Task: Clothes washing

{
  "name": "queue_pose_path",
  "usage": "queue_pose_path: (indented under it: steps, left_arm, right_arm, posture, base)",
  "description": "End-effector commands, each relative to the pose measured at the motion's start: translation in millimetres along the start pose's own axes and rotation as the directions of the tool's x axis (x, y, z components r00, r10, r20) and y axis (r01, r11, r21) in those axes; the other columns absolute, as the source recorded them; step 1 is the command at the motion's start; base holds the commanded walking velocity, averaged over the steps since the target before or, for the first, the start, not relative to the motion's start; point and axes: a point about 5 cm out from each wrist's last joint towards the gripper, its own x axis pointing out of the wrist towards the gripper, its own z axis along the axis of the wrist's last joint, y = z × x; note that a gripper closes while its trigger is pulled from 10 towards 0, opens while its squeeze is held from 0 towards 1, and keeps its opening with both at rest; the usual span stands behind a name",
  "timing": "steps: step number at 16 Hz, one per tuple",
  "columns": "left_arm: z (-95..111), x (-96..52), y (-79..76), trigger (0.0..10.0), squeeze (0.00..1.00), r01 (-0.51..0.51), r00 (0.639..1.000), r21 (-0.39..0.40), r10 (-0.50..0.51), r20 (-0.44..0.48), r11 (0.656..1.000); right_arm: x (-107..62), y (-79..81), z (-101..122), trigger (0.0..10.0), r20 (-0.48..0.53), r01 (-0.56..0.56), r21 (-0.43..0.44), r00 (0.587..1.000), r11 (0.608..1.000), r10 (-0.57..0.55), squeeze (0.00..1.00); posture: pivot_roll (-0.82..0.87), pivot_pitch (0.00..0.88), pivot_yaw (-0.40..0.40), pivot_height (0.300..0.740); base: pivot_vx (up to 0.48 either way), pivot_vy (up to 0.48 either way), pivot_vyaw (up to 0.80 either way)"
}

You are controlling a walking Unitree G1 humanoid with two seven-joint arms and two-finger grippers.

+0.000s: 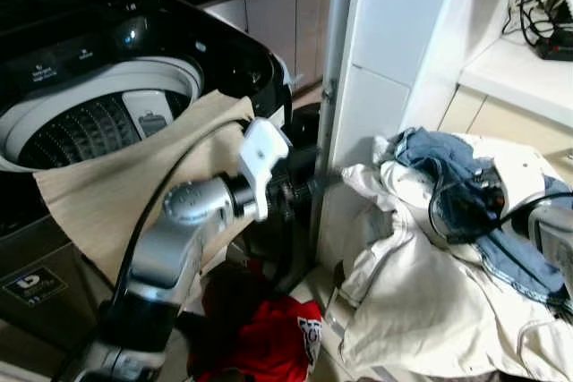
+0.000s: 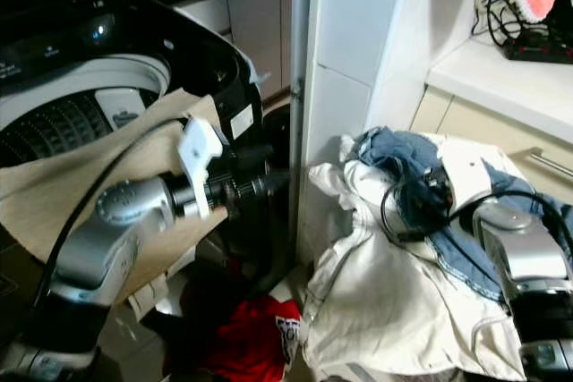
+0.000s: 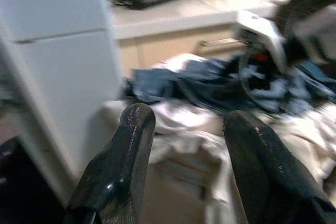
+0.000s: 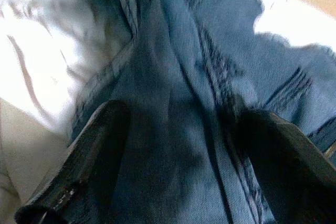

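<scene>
Right gripper (image 4: 178, 166), fingers spread wide, sits pressed onto the blue jeans (image 1: 466, 190) atop the white laundry pile (image 1: 421, 292) right of the washer (image 1: 98, 105); left gripper (image 3: 186, 145), also wide and empty, points toward the pile; pinch a thick denim fold before lifting.

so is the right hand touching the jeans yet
Touching: the right wrist view shows the right hand spread open, its fingers pressed into the blue jeans.
</scene>
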Motion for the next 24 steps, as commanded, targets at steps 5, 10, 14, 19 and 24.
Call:
queue_pose_path:
  steps: [5, 10, 14, 19, 24]
  left_arm:
    - [0.7, -2.2, -16.1, 10.0, 0.00, 0.115, 0.992, 0.008, -0.114, -0.054, 0.993]
    - [1.8, -2.8, -18.2, 10.0, 0.00, 0.139, 0.988, -0.002, -0.139, -0.070, 0.990]
    - [1.2, -2.3, -18.3, 10.0, 0.00, 0.131, 0.988, 0.003, -0.130, -0.079, 0.991]
    - [1.7, -0.9, -18.7, 10.0, 0.00, 0.119, 0.989, -0.012, -0.120, -0.085, 0.993]
    - [1.9, -0.2, -24.3, 10.0, 0.00, 0.151, 0.984, -0.017, -0.151, -0.095, 0.988]
  right_arm:
    - [5.3, -9.7, -16.1, 4.7, -0.124, -0.012, -0.048, 0.992, 0.999, 0.006, 0.00]
    - [5.9, -10.2, -16.9, 0.0, -0.117, -0.040, -0.028, 0.992, 0.999, 0.037, 0.00]
    - [6.4, -9.6, -14.4, 0.0, -0.110, -0.053, -0.034, 0.993, 0.998, 0.048, 0.00]
    - [6.0, -11.0, -13.2, 0.0, -0.113, -0.056, -0.043, 0.992, 0.997, 0.051, 0.00]
    - [-0.5, -12.5, -9.4, 0.0, -0.074, -0.058, -0.017, 0.996, 0.998, 0.057, 0.00]
  posture:
    - [-0.15, 0.000, 0.034, 0.740]
    - [-0.15, 0.000, 0.037, 0.740]
    - [-0.15, 0.000, 0.035, 0.740]
    - [-0.15, 0.000, 0.033, 0.740]
    - [-0.16, 0.000, 0.041, 0.740]
  base:
    - [0.000, 0.000, 0.00]
    - [0.000, 0.000, 0.00]
    - [0.000, 0.000, 0.00]
    - [0.000, 0.000, 0.00]
    - [0.000, 0.000, 0.00]
